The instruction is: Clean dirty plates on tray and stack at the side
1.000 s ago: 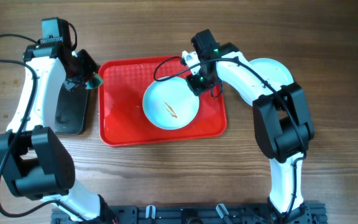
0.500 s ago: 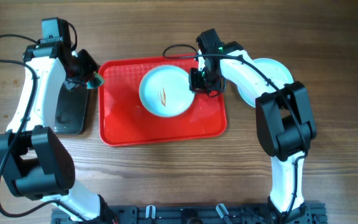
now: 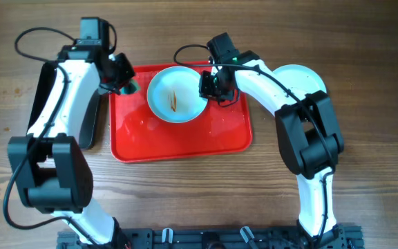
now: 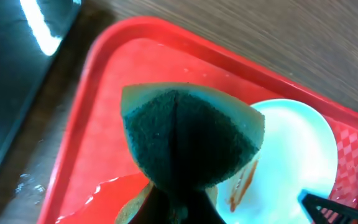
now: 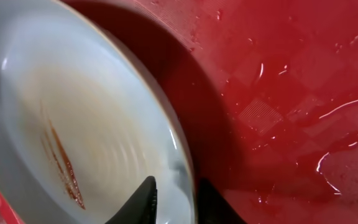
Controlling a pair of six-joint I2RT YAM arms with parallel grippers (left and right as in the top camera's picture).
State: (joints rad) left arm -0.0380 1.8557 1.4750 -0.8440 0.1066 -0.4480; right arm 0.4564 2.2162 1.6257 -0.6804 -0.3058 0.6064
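Red tray (image 3: pixel 178 138) in the middle of the wooden bench (image 3: pixel 365 180), wet and beaded with water in the right wrist view. Over its far half, a pale plate (image 3: pixel 177 95) with a brown smear (image 3: pixel 174 101) at the centre. Gripped at its right rim by the right end effector (image 3: pixel 209 86), narrow, one finger inside the rim and one outside; dark shadow under that edge. Just left of the plate, the left end effector (image 3: pixel 125 79), clamped on a green sponge (image 3: pixel 132 87) above the tray's far-left corner, dark scouring face toward the wrist camera. Black tray (image 3: pixel 92 128) left of the red one, partly under the left arm. Second plate (image 3: pixel 302 75) on the bench at the far right, beneath the right arm.
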